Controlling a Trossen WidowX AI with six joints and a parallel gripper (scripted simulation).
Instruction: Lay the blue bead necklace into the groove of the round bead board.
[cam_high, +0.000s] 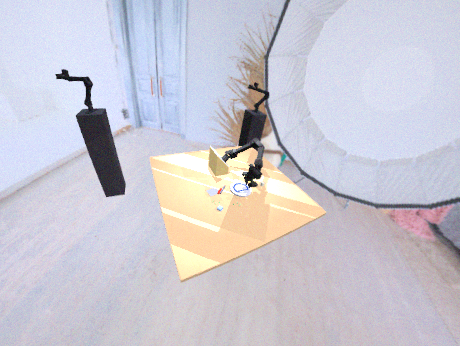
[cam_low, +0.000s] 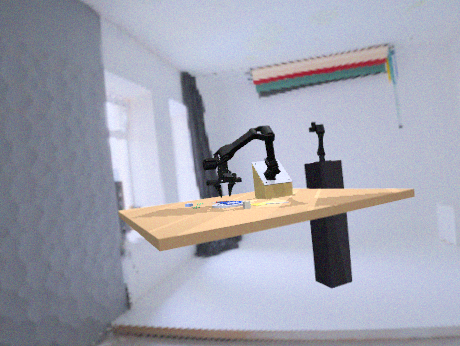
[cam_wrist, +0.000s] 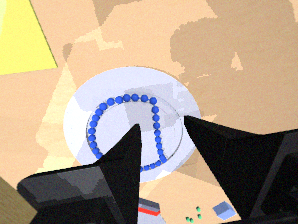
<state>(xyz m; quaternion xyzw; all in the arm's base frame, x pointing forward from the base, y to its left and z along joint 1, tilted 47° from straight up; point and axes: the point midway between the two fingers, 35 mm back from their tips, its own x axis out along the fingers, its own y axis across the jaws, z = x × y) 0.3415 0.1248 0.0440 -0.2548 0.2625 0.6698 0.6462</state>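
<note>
The round white bead board (cam_wrist: 77, 112) (cam_high: 241, 195) lies flat on the table. The blue bead necklace (cam_wrist: 135, 97) (cam_low: 230, 202) lies on it as a closed loop. In the wrist view its left side follows the thin circular groove closely. Its right side runs nearly straight, well inside the groove, whose right arc is bare. My gripper (cam_wrist: 161, 123) (cam_low: 226, 195) (cam_high: 251, 185) is partly open with nothing between its fingers, a little above the board. The fingertips stand either side of the straight run of beads and the bare arc. The left finger hides the necklace's lower left part.
A wedge-shaped stand (cam_high: 218, 164) (cam_low: 272, 191) stands near the arm's base. A yellow sheet (cam_wrist: 22, 42), a red and grey piece (cam_wrist: 149, 207), small green beads (cam_wrist: 198, 209) and a blue block (cam_wrist: 224, 210) (cam_high: 220, 208) lie around the board. A small pale cube (cam_low: 246, 205) is beside it.
</note>
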